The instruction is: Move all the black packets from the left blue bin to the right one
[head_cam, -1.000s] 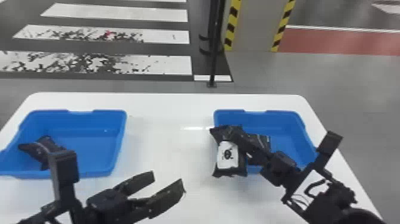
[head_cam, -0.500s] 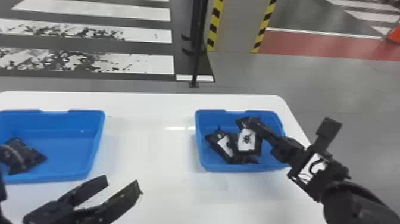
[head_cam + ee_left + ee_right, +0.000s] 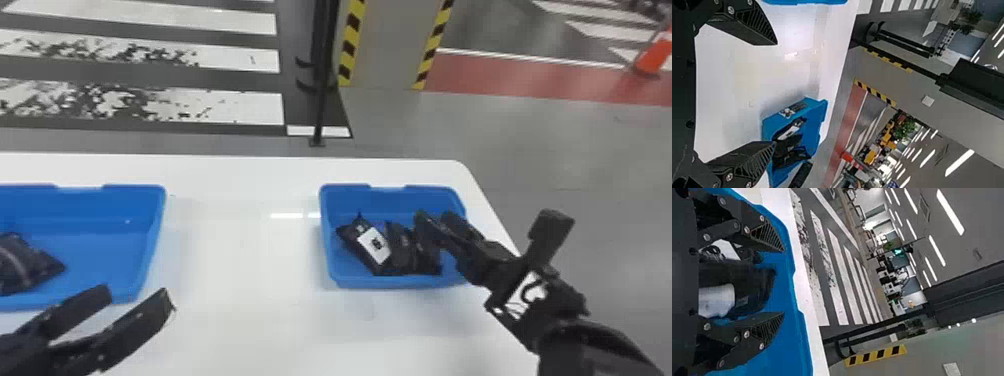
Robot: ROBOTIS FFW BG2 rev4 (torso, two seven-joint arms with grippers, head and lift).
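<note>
Right hand (image 3: 436, 217) has spread, packet (image 3: 752, 284) blurred between fingers | left hand (image 3: 138, 296) spread | left bin (image 3: 159, 205) cut off, head view

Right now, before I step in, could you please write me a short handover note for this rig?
Left gripper: open and empty, over the white table, by the near right corner of the left bin.
Right gripper: open, in the right bin, with a packet between its fingers but not clamped.
Done: several black packets lie together in the right bin.
Left: at least one packet in the left bin, which the head view cuts off, so check there for more.
</note>
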